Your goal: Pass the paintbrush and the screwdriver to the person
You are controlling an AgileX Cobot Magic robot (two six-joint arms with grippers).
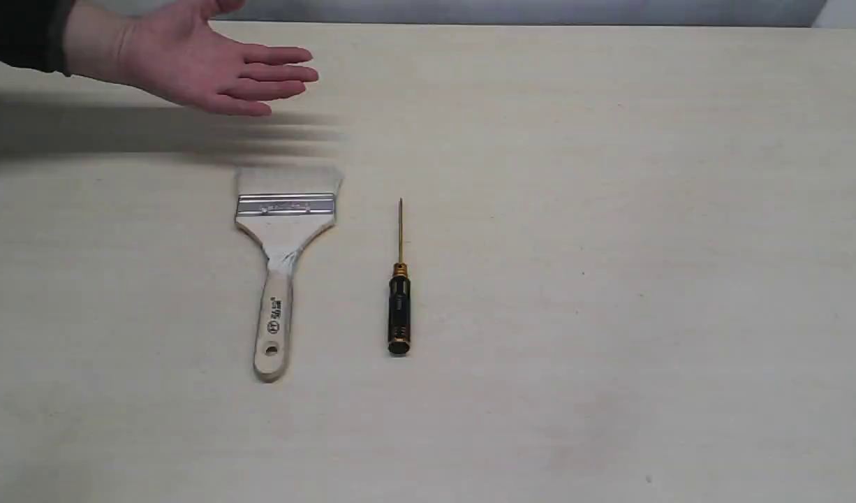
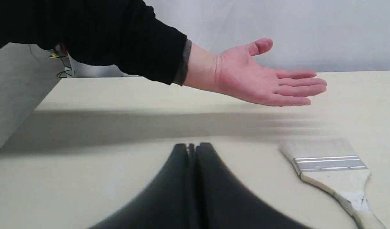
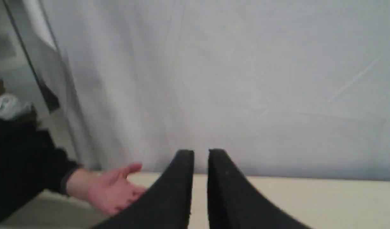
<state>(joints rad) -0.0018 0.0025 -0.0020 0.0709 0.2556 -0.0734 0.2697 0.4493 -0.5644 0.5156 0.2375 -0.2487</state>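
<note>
The paintbrush [image 1: 283, 244] lies flat on the table, bristles toward the far side, wooden handle toward the near edge. In the left wrist view the paintbrush [image 2: 331, 168] lies off to one side of my left gripper [image 2: 191, 145], which is shut, empty and held above the table. The screwdriver [image 1: 399, 297] lies to the right of the brush, thin gold shaft pointing away. The person's open hand [image 1: 204, 66], palm up, hovers over the far left of the table; the hand [image 2: 265, 79] is beyond the left gripper. My right gripper [image 3: 201, 152] is shut but for a slim gap, holding nothing, with the hand [image 3: 112, 190] off to its side.
The pale table [image 1: 609, 209] carries only the two tools. A grey backdrop [image 3: 230, 79] stands behind the far edge. The hand casts a wide shadow [image 1: 156, 136] just beyond the bristles. Neither arm shows in the exterior view.
</note>
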